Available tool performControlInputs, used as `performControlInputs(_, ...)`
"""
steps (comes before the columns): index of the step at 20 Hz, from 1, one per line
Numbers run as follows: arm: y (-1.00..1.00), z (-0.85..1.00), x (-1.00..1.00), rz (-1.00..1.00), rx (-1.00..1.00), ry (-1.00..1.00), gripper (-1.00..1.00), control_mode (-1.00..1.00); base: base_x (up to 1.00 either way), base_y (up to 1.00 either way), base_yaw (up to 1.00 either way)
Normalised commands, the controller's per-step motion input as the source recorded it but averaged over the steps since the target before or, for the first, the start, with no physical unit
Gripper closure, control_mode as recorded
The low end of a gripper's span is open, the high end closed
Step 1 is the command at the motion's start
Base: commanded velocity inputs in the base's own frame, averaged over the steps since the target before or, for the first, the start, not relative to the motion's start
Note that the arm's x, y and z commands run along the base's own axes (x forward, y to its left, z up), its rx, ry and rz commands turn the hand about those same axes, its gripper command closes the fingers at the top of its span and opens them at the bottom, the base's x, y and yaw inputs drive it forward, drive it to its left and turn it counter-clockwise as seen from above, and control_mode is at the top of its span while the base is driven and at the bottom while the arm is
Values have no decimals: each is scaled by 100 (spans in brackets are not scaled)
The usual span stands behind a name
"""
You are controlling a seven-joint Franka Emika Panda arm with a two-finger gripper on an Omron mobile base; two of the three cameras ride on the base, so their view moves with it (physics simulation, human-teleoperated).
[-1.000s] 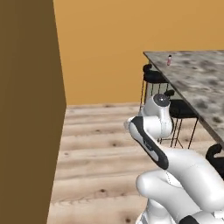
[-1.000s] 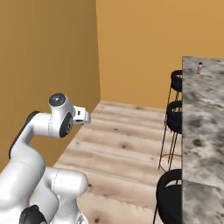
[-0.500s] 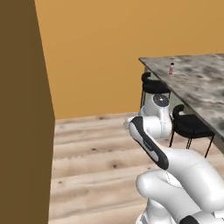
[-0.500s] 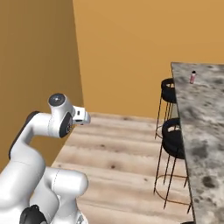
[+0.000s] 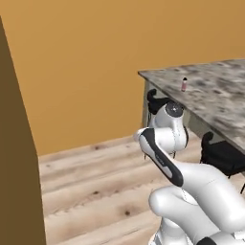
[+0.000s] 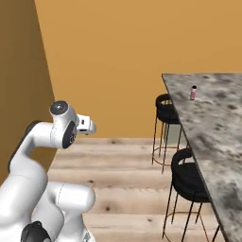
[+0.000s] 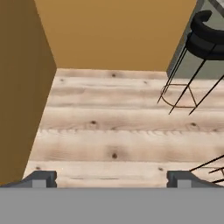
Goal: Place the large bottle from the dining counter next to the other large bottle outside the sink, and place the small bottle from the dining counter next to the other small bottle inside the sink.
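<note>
A small pinkish-red bottle (image 5: 184, 84) (image 6: 193, 92) with a dark cap stands upright near the far corner of the dining counter (image 5: 215, 95) (image 6: 212, 132), a mottled grey-brown stone top. My gripper (image 7: 113, 179) hangs open over bare wooden floor, far from the counter, with nothing between its fingertips (image 7: 41, 178). The arm is folded up close to the base. The large bottles and the sink are out of view.
Black wire-legged stools (image 6: 166, 108) (image 6: 189, 176) (image 5: 219, 154) (image 7: 204, 30) stand along the counter's near side. A tall brown wall rises on the left. An orange wall (image 5: 95, 57) closes the back, with plank floor (image 7: 113, 131) between.
The whole picture has shifted: the base has moved, so the counter and stools sit further left and larger, and the brown wall has slid toward the left edge. The arm's pose is unchanged.
</note>
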Motion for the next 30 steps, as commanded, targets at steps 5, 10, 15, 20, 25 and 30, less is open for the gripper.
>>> performControlInputs(5,0,0,0,0,0,0,-100,100,100,43,-42)
performControlInputs(10,0,0,0,0,0,0,-100,100,100,41,-44)
performControlInputs(15,0,0,0,0,0,0,-100,100,100,31,-43)
performControlInputs(20,0,0,0,0,0,0,-100,100,80,11,-40)
performControlInputs(25,0,0,0,0,0,0,-100,100,35,-14,-26)
performControlInputs(30,0,0,0,0,0,0,-100,100,18,-28,-24)
